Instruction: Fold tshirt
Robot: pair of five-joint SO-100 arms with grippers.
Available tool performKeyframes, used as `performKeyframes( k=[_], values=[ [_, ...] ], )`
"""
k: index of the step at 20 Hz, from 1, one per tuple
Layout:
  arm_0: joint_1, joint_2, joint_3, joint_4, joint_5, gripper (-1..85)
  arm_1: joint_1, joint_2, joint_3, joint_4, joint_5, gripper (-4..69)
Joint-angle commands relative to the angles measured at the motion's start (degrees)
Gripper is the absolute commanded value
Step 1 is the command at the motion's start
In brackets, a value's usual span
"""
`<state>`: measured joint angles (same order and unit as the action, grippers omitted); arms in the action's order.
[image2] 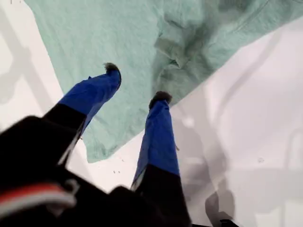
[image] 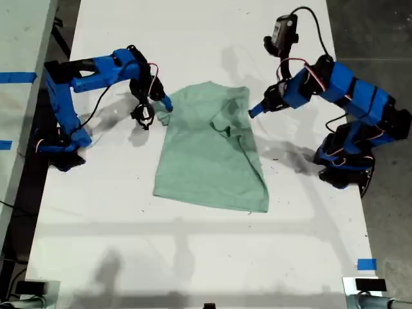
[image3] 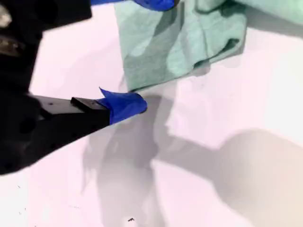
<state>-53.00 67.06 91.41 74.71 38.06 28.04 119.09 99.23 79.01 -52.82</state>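
Observation:
The pale mint-green tshirt (image: 209, 161) lies flat on the white table (image: 193, 257), with one part folded over near its far edge. My first gripper (image: 156, 111), on the arm at the exterior view's left, hovers open over the tshirt's (image2: 118, 38) far corner. My first gripper (image2: 137, 82) has nothing between its blue fingers (image2: 158, 137). My second gripper (image: 254, 111), on the arm at the exterior view's right, is beside the folded edge. My second gripper (image3: 137, 54) is open, one finger (image3: 123, 106) close to the table beside a corner of the tshirt (image3: 175, 47).
Both arm bases (image: 61, 145) (image: 344, 164) stand on the table's side edges. A black camera on a stalk (image: 283, 29) rises above the second arm. A blue tape mark (image: 367, 264) sits near the exterior view's lower right. Dark floor lies beyond the table.

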Motion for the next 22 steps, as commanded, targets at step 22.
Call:
performKeyframes(
  k=[22],
  values=[
    [9.05,5.1,-29.88,9.58,-3.52,0.1,0.97,15.38,14.41,-5.1,2.72,19.6]
  ],
)
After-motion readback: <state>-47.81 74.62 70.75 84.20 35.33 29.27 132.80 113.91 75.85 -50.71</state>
